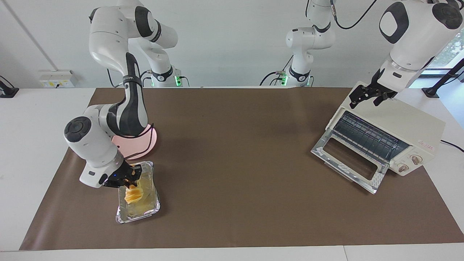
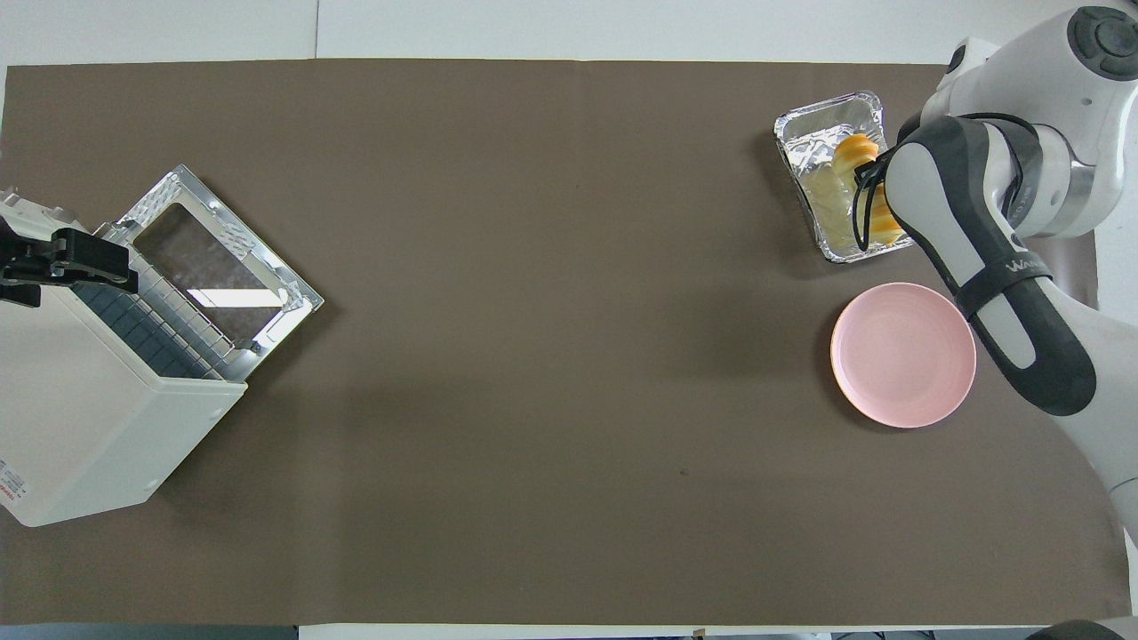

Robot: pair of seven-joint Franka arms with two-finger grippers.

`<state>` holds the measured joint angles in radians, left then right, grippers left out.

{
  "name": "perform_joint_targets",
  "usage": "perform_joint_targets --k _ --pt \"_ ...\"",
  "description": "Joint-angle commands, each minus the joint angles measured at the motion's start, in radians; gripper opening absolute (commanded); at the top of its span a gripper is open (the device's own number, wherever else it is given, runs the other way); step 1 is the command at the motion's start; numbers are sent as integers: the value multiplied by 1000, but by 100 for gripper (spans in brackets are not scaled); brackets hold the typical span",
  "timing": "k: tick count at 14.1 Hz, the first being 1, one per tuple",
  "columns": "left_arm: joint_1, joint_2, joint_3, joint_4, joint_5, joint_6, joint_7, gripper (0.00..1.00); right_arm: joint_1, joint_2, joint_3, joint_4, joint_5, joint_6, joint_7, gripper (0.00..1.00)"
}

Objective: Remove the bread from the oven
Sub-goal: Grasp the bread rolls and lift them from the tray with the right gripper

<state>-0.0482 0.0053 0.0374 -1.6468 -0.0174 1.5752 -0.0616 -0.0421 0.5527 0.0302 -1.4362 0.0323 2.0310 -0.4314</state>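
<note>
Facing view showed the right gripper (image 1: 127, 177) clamped on the bread (image 1: 132, 194), which hung tilted just over the foil tray (image 1: 122, 216); the tray held nothing else. Beside it, nearer the robots, sat an empty pink plate (image 2: 898, 356). The oven (image 1: 397, 125) stood with its door dropped open and its rack bare, the left gripper (image 1: 369, 97) waiting above it, jaws apart

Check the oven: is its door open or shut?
Open: the oven has its glass door dropped flat on the mat, wire rack exposed.
</note>
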Motion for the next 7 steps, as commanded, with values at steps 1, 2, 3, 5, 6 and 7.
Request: perform_joint_targets --k 1,2,3,5,6,7 --pt "-4 -24 4 -19 16 -4 3 100 -10 -78 7 -24 -20 -76 22 20" --pt "-4 -24 4 -19 16 -4 3 100 -13 -108 7 -44 -20 -103 37 20" --pt "-4 -24 4 -19 16 -4 2 100 -13 -137 7 -70 -20 -116 54 20" --pt "-4 -24 4 -19 16 -1 2 100 -16 -226 7 -163 -20 -117 106 20" --pt "-4 -24 4 -19 16 -3 3 100 -18 -272 7 -217 -20 -117 123 20" --pt "-4 -24 4 -19 16 -4 2 100 -21 -298 7 -254 -20 -111 123 21"
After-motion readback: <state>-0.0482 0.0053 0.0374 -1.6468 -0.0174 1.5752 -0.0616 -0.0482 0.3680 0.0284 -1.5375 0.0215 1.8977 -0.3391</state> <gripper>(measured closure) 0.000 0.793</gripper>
